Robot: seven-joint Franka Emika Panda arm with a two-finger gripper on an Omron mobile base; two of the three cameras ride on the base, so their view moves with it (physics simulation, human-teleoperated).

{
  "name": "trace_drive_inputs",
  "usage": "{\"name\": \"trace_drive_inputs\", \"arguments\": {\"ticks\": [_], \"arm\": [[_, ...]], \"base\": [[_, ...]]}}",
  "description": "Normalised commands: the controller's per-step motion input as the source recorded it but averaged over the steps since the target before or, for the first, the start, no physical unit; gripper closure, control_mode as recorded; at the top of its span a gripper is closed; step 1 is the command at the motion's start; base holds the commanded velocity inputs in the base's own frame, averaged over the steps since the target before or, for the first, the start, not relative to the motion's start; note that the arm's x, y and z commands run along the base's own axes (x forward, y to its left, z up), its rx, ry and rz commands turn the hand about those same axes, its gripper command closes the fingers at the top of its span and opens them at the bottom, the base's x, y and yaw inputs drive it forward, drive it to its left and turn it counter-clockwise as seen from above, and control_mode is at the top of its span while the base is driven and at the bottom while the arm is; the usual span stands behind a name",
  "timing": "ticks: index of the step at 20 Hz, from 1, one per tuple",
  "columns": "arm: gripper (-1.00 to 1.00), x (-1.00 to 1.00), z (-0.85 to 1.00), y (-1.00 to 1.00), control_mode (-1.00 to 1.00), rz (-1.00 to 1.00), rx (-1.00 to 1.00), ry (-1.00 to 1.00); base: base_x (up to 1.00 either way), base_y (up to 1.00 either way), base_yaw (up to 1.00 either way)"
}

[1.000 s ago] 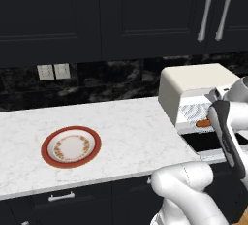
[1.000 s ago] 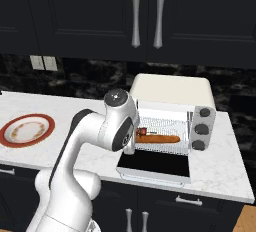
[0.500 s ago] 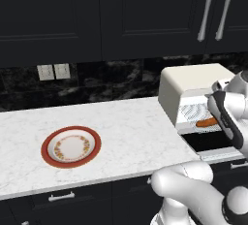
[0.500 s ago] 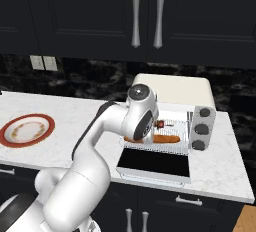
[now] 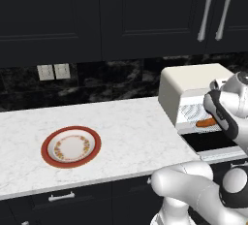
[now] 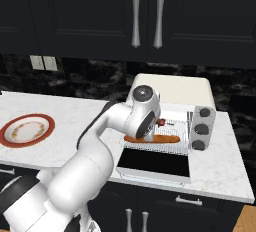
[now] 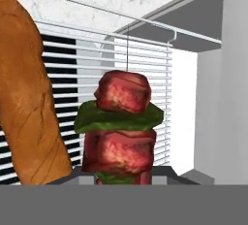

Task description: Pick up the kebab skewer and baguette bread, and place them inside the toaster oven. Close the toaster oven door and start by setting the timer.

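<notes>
Nearest the hand camera, the kebab skewer (image 7: 123, 129) stood straight up out of the bottom of the frame, its red meat chunks and green slices stacked along the stick. That close, centred position, with the jaws held apart by the food between them, suggested the gripper was clenched on the skewer's lower end, holding it out ahead so it could go into the oven lengthwise; the fingertips themselves were hidden behind the food. Just beside it lay the baguette bread (image 7: 26, 98), already resting on the wire rack (image 7: 145, 64), which left the free half of the rack for the skewer. From the right base camera, the toaster oven door (image 6: 155, 162) hung folded down flat over the tabletop (image 6: 215, 168), giving the arm a clear way in, and the loaf showed on the rack inside the toaster oven (image 6: 172, 91). Its knobs (image 6: 201, 128) sat untouched at the right. Farther off, the red-rimmed plate (image 5: 71, 146) sat bare, both foods apparently taken. Releasing the skewer, shutting the door and setting the timer seemed to remain.
</notes>
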Motion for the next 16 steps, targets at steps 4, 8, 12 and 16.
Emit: {"name": "trace_drive_inputs", "arguments": {"ticks": [4,8,12,16], "arm": [[1.0,0.03,-0.24,-0.08,-1.0,0.0,0.05,-0.06],[1.0,0.17,-0.05,-0.01,-1.0,0.0,0.01,-0.01],[1.0,0.21,-0.01,0.0,-1.0,0.0,0.0,0.0],[1.0,0.17,-0.04,0.0,-1.0,0.0,0.0,0.0]], "base": [[0.0,0.0,0.0],[0.0,0.0,0.0],[0.0,0.0,0.0],[0.0,0.0,0.0]]}}
